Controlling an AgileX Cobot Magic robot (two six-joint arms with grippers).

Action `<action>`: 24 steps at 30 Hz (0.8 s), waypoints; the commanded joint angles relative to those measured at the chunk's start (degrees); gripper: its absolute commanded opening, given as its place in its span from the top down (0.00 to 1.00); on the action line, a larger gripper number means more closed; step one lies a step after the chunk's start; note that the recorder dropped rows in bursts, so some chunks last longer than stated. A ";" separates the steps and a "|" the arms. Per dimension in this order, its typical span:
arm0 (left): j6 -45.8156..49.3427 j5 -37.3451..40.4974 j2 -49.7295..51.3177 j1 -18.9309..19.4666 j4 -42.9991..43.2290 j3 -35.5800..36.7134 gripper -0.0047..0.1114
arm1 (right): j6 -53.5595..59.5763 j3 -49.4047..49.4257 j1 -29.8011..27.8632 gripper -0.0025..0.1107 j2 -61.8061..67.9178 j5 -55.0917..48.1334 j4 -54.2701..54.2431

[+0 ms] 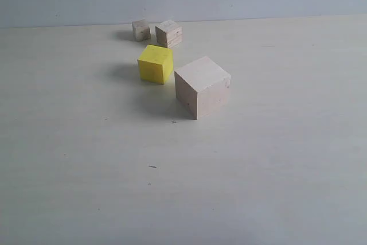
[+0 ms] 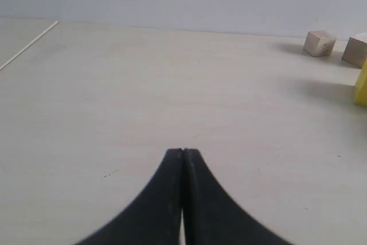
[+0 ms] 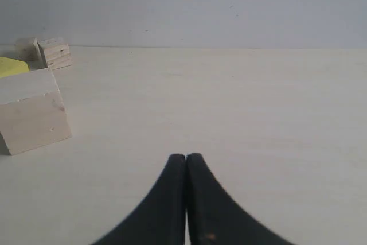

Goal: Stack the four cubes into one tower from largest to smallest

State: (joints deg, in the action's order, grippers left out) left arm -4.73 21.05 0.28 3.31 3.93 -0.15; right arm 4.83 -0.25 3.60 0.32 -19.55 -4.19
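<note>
Pale tabletop spreads wide before the four cubes near its far edge, left tool and right tool clenched.

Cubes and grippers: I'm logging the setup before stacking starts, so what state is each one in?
large wood cube: on the table, unstacked
yellow cube: on the table, unstacked
smaller wood cube: on the table, unstacked
smallest wood cube: on the table, unstacked
left gripper: shut, empty
right gripper: shut, empty
</note>
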 commanded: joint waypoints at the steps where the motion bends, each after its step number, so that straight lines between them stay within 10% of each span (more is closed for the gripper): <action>1: 0.18 -0.60 -0.28 0.07 -0.03 0.15 0.96 | -0.12 0.25 -0.36 0.98 -0.32 0.25 0.09; 24: -0.09 -4.91 -0.28 0.07 -0.03 0.15 0.96 | -0.26 0.25 -0.24 0.98 -0.32 0.25 0.09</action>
State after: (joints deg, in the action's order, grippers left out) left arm -4.73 20.50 0.28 3.31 3.93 -0.15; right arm 4.73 -0.25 3.60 0.32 -19.55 -4.19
